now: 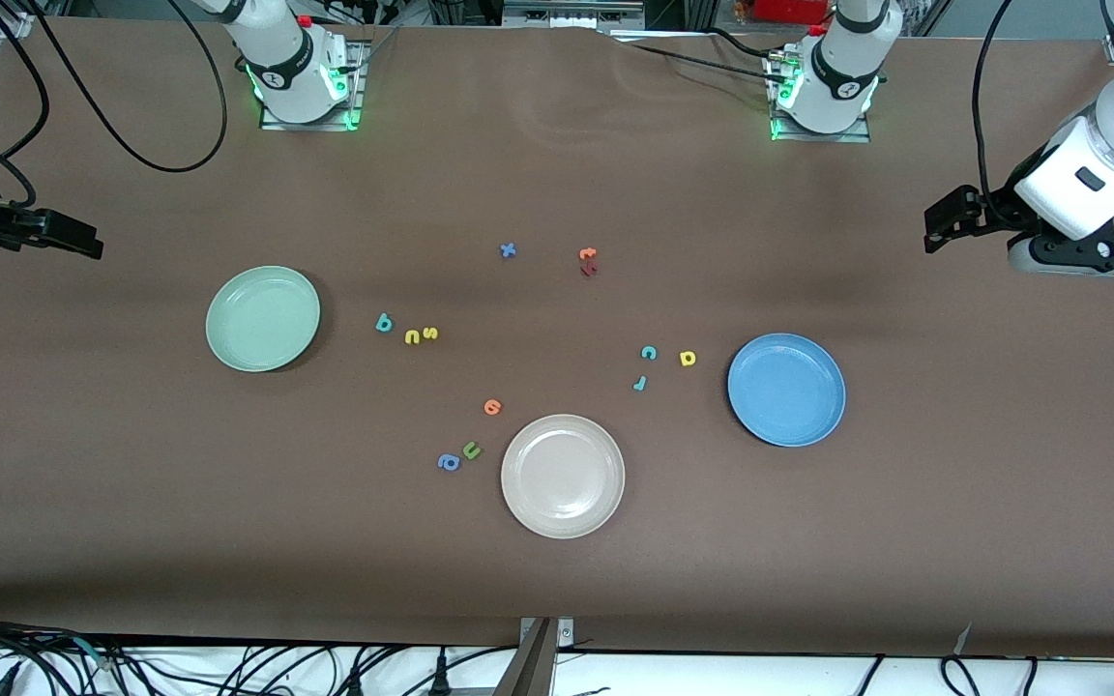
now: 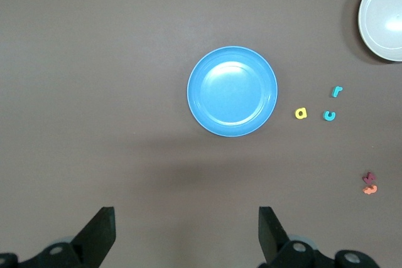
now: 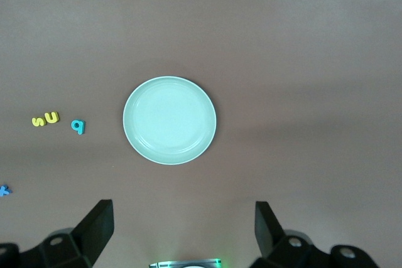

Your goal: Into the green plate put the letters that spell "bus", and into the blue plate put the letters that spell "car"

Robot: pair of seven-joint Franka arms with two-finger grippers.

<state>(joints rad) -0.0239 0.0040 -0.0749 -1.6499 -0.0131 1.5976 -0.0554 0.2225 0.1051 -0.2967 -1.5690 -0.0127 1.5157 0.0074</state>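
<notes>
Tiny foam letters: light, soft, flat on the brown table [image 1: 557, 599], so pinch each across its edges from above. Teal "b" [image 1: 384, 323], yellow "u" [image 1: 412, 336] and yellow "s" [image 1: 430, 333] sit left of centre beside the pale green plate [image 1: 263, 319]. Teal "c" [image 1: 649, 353], yellow "a" [image 1: 688, 359] and teal "r" [image 1: 640, 384] sit right of centre beside the sky-blue plate [image 1: 786, 390]. Left tool [image 1: 944, 224] at the right edge and right tool [image 1: 64, 235] at the left edge both wait, open and empty.

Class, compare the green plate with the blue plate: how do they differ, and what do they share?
The green plate is pale mint; the blue plate is sky blue. The green plate lies toward the right arm's end, the blue plate toward the left arm's and nearer the front camera. Both are round, rimmed, similar in size and hold no letters.
</notes>
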